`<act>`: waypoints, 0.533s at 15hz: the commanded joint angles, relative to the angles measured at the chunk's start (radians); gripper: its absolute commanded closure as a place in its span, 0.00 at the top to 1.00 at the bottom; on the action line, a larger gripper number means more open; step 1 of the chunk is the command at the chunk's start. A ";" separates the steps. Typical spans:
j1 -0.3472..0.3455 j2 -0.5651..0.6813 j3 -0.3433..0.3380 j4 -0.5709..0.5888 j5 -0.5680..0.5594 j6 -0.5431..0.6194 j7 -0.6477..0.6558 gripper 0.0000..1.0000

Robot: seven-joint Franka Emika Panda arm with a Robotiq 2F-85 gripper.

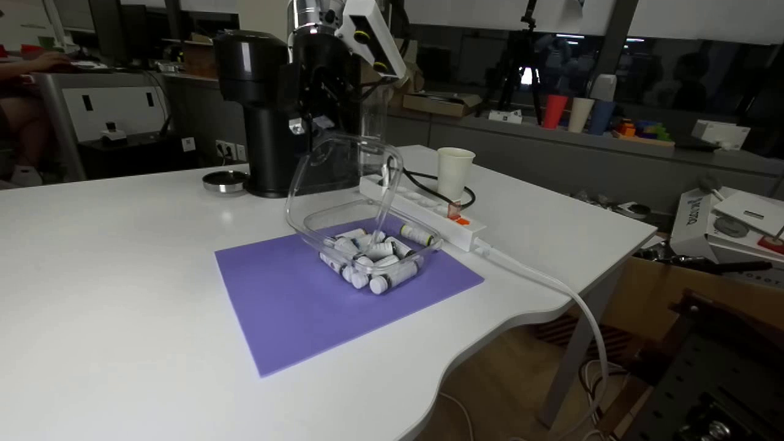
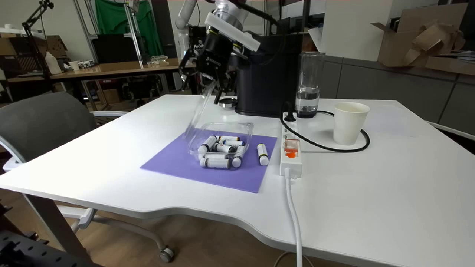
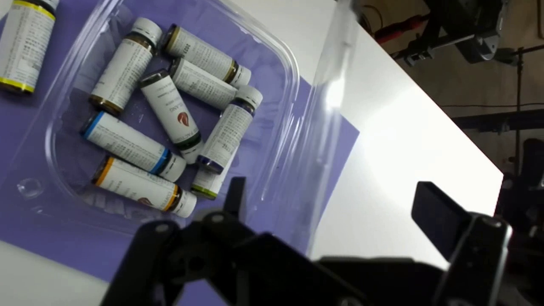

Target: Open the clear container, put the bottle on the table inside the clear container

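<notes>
On one purple mat (image 2: pixel 170 159): one clear container (image 2: pixel 230 128), lid (image 2: pixel 200 107) tilted up; eight bottles (image 3: pixel 172 108) lie inside. One loose bottle (image 2: pixel 262 153) lies right of it in an exterior view. One gripper (image 3: pixel 331 195) near lid, fingers spread.

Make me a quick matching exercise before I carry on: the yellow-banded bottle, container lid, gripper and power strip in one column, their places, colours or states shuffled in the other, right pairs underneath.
1. yellow-banded bottle
2. container lid
3. gripper
4. power strip

A. transparent, tilted up from one edge of the clear container
B. mostly white, partly orange
C. lying on the purple mat, outside the container
D. fingers spread apart

Right pairs: 1-C, 2-A, 3-D, 4-B
</notes>
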 commanded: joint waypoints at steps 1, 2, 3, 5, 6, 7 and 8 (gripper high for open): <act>0.049 -0.085 -0.002 -0.087 -0.015 0.026 -0.026 1.00; 0.070 -0.104 -0.006 -0.108 -0.030 0.043 -0.018 1.00; 0.086 -0.119 -0.007 -0.126 -0.038 0.056 -0.012 1.00; 0.124 -0.163 -0.010 -0.174 -0.076 0.106 0.000 1.00; 0.140 -0.186 -0.010 -0.199 -0.096 0.134 0.004 1.00; 0.154 -0.209 -0.009 -0.222 -0.115 0.162 0.009 1.00; 0.168 -0.232 -0.009 -0.244 -0.135 0.192 0.016 1.00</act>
